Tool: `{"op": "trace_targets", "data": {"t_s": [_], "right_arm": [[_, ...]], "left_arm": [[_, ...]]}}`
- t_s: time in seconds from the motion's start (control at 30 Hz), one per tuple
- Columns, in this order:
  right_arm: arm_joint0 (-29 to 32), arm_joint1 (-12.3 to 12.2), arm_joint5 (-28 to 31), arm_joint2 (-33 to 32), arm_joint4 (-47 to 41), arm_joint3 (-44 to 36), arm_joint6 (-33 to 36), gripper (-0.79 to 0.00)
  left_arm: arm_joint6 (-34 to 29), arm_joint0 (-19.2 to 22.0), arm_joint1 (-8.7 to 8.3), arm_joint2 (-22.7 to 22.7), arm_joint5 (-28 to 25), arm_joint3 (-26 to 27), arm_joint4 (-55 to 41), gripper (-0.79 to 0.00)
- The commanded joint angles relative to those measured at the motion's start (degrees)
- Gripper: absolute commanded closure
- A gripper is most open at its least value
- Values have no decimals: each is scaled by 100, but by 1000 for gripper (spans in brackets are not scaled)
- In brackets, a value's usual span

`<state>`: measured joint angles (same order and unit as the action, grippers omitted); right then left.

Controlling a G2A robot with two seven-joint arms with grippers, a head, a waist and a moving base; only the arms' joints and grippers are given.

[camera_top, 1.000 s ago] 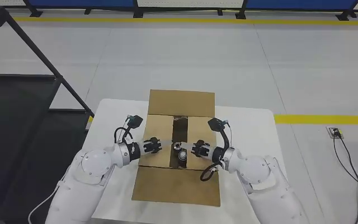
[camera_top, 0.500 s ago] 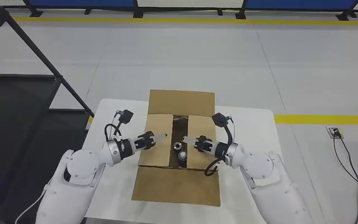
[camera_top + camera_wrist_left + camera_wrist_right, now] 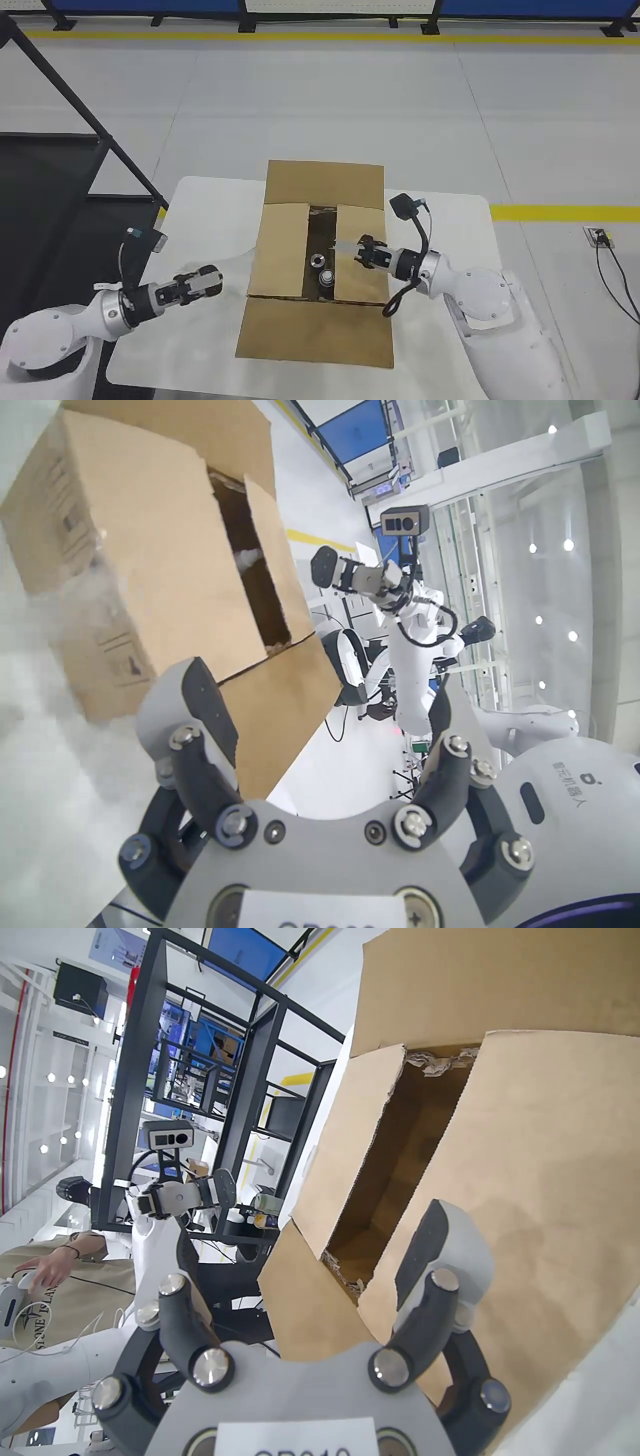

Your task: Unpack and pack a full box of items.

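Top view shows left gripper [image 3: 212,280] pulled back from the box [image 3: 285,250].

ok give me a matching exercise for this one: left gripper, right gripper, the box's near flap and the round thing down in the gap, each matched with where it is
Things
1. left gripper
2. right gripper
3. near flap
4. round-topped item

Places
A. inside the box, seen through the gap
B. above the table, off to the side of the box
C. above the inner flap on its own side, at the gap's edge
D. folded outward toward the robot

Pairs: 1-B, 2-C, 3-D, 4-A
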<state>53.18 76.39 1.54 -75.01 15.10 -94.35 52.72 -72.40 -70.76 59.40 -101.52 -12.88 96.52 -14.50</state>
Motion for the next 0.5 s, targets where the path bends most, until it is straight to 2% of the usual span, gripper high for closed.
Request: {"op": "trace_targets", "data": {"t_s": [0.0,0.03,0.2,0.37,0.47], "right_arm": [[0,0,0,0,0,0,0,-785],[0,0,0,0,0,0,0,-785],[149,0,10,-194,-227,238,-839,-785],[-3,-2,-88,-368,-58,640,-1754,-785],[-290,20,-116,-329,-79,1098,-2080,-785]], "left_arm": [[-175,-132,-30,-77,-37,-130,-42,-785],[-269,-162,-44,-84,-47,-197,-33,-785],[-855,-26,-118,123,-105,-523,174,-785],[-1109,271,-147,589,-105,-828,375,-785],[-1108,416,-144,915,-179,-882,529,-785]]}}
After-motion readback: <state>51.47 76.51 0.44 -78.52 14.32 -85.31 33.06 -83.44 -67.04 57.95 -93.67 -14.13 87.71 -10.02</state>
